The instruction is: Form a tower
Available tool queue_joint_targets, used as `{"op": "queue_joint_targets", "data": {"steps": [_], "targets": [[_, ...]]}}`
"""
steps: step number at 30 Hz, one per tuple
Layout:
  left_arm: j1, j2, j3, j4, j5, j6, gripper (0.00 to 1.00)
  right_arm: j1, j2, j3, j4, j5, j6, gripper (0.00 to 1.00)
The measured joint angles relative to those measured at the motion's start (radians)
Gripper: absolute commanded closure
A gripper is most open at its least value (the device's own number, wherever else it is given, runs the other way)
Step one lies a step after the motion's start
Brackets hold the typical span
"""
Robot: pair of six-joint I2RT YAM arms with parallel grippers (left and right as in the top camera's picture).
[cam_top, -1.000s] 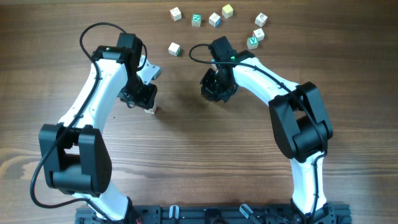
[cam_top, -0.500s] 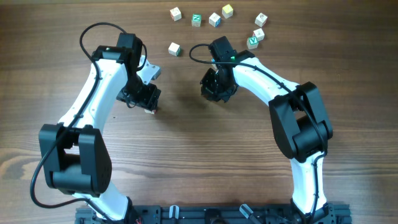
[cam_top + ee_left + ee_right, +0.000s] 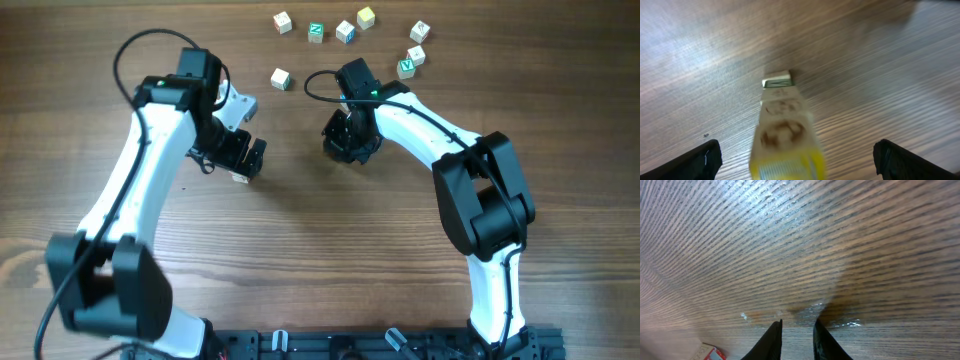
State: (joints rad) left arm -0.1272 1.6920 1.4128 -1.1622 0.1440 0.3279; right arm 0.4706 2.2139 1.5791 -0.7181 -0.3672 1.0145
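The left hand (image 3: 243,163) hangs over the counter (image 3: 330,250) left of centre, released, its jaws spread wide. In the left wrist view the two dark fingers (image 3: 702,161) sit at the far lower corners of the frame, and the tower (image 3: 785,125) rises between them, touching neither. It stands upright on the wood as a slim column of small cubes. The pale yellow cube on top is nearest the lens and badly blurred. Below it the paler cubes carry brownish marks, probably letters, though they are too soft to read. From overhead only a small pale edge of the stack shows under the hand.

The right hand (image 3: 350,142) is right of centre, well apart from the tower and pointing down at the counter. In its wrist view the fingers are drawn close together, with a narrow strip of bare wood between them, so the hand is nearly clenched and grasps nothing. A white corner with a red edge (image 3: 710,353) shows at the bottom left of that view, beside the fingers.

Loose letter cubes (image 3: 345,32) lie scattered in an arc along the far edge of the counter. One single cube (image 3: 280,77) sits nearer, between the two arms
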Motion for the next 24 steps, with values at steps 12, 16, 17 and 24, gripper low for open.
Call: {"op": "queue_joint_targets", "data": {"steps": [12,16,17,24], "targets": [[0.261,-0.242,0.012,0.184,0.113,-0.215,0.00,0.001,-0.001,-0.003,-0.053,-0.026,-0.258,0.96],[0.402,-0.242,0.012,0.206,0.146,-0.264,0.00,0.043,-0.011,-0.020,-0.098,-0.060,-0.303,0.96],[0.419,-0.242,0.012,0.206,0.147,-0.268,0.00,0.058,-0.013,-0.020,-0.106,-0.063,-0.311,0.96],[0.457,-0.242,0.012,0.206,0.154,-0.282,0.00,0.110,-0.150,-0.023,-0.098,-0.110,-0.364,0.96]]}}
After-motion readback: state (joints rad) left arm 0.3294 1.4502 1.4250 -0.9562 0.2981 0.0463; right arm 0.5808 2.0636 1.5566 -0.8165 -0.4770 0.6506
